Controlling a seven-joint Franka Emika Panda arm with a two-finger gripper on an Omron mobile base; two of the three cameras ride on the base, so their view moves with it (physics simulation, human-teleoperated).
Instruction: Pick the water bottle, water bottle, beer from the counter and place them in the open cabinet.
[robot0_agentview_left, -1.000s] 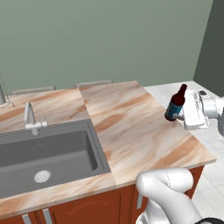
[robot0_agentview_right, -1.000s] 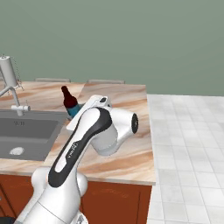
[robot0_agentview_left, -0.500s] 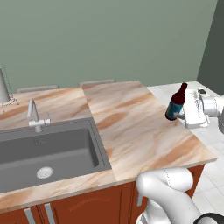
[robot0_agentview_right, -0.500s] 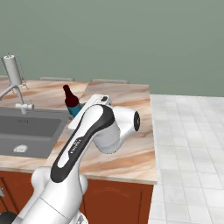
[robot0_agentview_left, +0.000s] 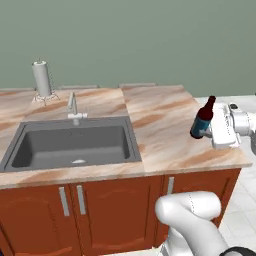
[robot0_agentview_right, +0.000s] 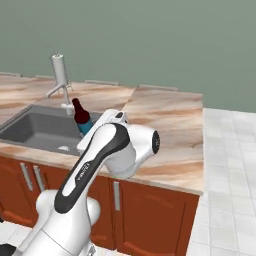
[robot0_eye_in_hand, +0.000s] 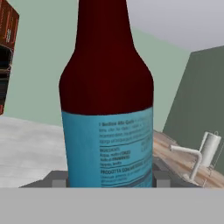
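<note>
While beside sink (robot0_agentview_left: 70, 145), held beer (robot0_agentview_left: 202, 119)

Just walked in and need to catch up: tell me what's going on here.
The white robot arm has the beer in its pincer, shut on the label part of the bottle. It holds the bottle tilted, above the right end of the marble counter, well to the right of the sink and faucet. In the hand view the beer stands right in front of the camera. It has not yet been put away.
</note>
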